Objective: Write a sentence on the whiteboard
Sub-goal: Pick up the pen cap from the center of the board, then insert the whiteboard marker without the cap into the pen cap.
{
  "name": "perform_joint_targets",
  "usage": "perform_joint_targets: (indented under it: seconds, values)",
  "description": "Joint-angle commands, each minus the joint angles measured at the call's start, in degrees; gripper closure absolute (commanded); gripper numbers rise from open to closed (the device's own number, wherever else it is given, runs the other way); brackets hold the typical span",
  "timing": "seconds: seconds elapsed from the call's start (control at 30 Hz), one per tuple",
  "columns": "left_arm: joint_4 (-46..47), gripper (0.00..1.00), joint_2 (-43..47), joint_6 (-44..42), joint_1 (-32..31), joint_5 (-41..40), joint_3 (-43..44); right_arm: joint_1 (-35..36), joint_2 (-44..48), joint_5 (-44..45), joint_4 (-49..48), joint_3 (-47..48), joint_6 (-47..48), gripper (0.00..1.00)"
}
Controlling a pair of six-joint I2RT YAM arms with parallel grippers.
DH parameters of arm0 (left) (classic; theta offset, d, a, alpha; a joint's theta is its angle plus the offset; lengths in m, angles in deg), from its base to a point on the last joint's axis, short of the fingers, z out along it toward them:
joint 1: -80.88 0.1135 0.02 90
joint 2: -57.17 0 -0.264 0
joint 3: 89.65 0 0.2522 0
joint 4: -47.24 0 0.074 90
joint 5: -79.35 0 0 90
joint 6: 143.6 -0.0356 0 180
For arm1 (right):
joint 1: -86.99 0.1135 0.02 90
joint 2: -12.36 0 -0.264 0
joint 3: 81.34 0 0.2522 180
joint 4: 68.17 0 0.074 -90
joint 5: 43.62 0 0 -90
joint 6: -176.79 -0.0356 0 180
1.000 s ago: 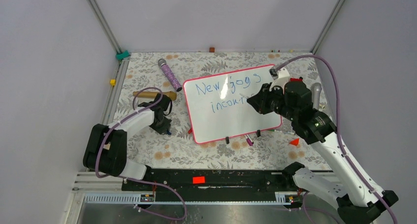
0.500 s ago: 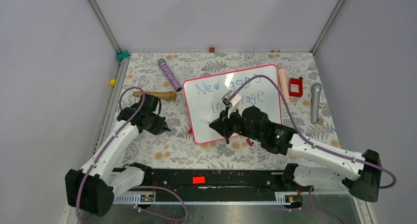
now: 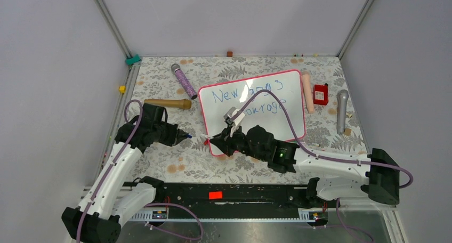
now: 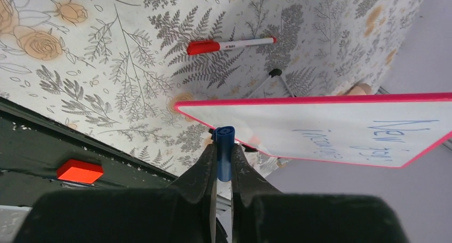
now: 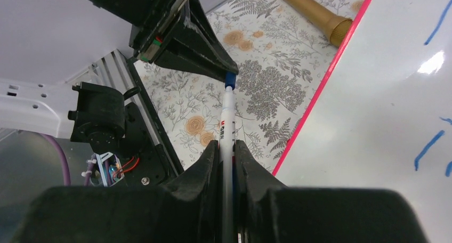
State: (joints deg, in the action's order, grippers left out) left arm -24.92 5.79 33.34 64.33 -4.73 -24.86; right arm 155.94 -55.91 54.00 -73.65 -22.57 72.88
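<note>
Whiteboard (image 3: 266,121) with blue words (image 3: 224,95) lies on the table (image 3: 160,83); right claw (image 5: 226,147), clamped on a marker (image 5: 228,120), meets the left claw (image 4: 224,148), pinching a blue cap (image 4: 224,134).

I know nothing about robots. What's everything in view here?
whiteboard: one, white with pink-red frame, mid-table
sentence: two lines, blue, on the whiteboard
marker: one, white, in the right gripper
blue cap: one, blue, in the left gripper
red-capped marker: one, white and red, on the tablecloth
purple microphone: one, purple, left of the whiteboard
gold microphone: one, gold, left of the whiteboard
grey microphone: one, grey, far right
peach cylinder: one, peach, right of the whiteboard
red box: one, red, beside the peach cylinder
yellow cube: one, yellow, left edge
tablecloth: one, grey floral, under everything
left gripper: one, black, shut on the blue cap
right gripper: one, black, shut on the marker
</note>
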Motion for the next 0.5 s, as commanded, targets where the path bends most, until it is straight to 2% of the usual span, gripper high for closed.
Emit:
perform_joint_targets:
  seconds: [0.0,0.47]
  values:
    - [-0.2,1.0,2.3,3.0,-0.1,3.1,2.7,1.9,-2.3,1.9,-4.4,1.9,0.1,1.0]
    - [-0.1,1.0,3.7,4.3,-0.1,3.7,0.4,2.3,-7.1,2.0,-4.1,4.3,-0.8,1.0]
